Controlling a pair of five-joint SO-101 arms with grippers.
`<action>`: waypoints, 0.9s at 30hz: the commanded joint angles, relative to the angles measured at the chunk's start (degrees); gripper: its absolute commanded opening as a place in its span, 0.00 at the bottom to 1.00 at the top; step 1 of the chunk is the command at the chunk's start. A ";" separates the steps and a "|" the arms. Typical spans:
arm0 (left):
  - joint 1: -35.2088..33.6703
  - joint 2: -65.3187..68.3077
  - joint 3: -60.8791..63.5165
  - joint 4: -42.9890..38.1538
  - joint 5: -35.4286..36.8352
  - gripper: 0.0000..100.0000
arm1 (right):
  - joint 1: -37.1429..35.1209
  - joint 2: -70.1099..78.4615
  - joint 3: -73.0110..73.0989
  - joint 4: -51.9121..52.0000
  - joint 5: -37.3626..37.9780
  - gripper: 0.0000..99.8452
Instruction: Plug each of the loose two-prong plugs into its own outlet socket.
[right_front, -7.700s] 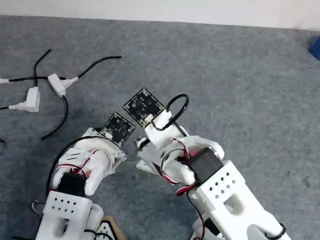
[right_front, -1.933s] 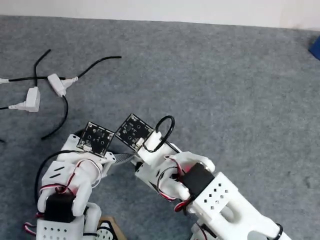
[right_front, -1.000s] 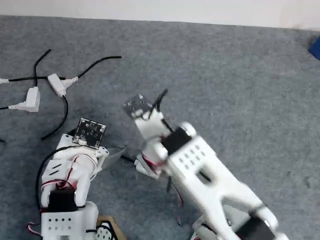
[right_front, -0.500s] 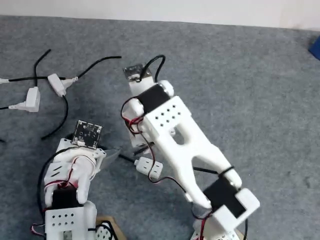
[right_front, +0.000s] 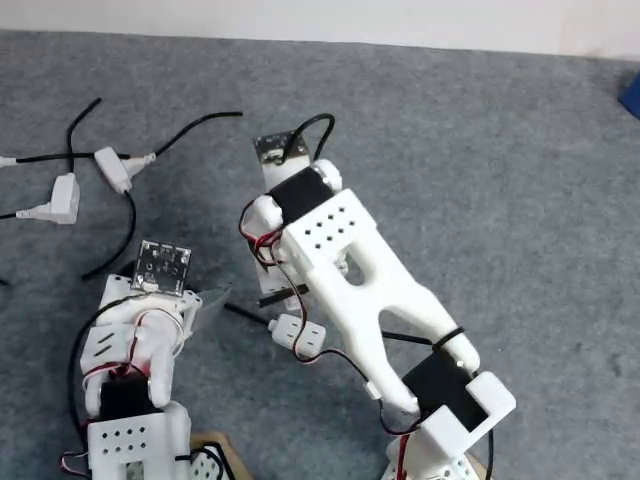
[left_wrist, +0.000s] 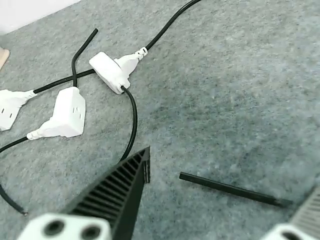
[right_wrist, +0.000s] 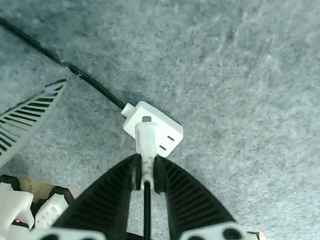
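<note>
Right end effector: we are seeing it clamped on a white two-prong plug, whose black cord is running back between the two fingers
Plug axis: we are reading its long axis as lying in line with the fingers, prong end pointing away from the wrist
Outlet socket block: white, lying flat on the grey worktop, straight ahead of the fingertips; the plug's nose is still above its top face, and the prongs are not in yet
Free slots: one pair is showing on the block just beside the plug's nose, so we are judging the plug to be hanging above the block, hiding the other slots
Block cord: black, leading off the block's far side, away from the plug
Left end effector: fingers spread wide and gripping nothing, hanging over the worktop with a short stretch of black cord between them
Spare socket piece: white, two slots showing, lying well apart from the block on the left arm's side
White cord end: lying just beside the spare socket piece, so the left arm is the nearer one for both
Coming move, as we are judging it: a straight push along the plug's own axis into the block; the block is lying loose, so it may be sliding away under the push
</note>
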 joint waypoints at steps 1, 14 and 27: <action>-0.31 -0.31 1.01 -1.05 0.70 0.45 | -0.40 -0.92 1.10 1.27 -0.62 0.01; -0.31 -0.13 1.01 -1.05 0.70 0.45 | -2.15 -0.92 6.46 1.19 -13.71 0.01; -0.31 -0.13 1.01 -0.97 0.70 0.45 | -0.04 -0.66 10.86 1.01 -17.23 0.01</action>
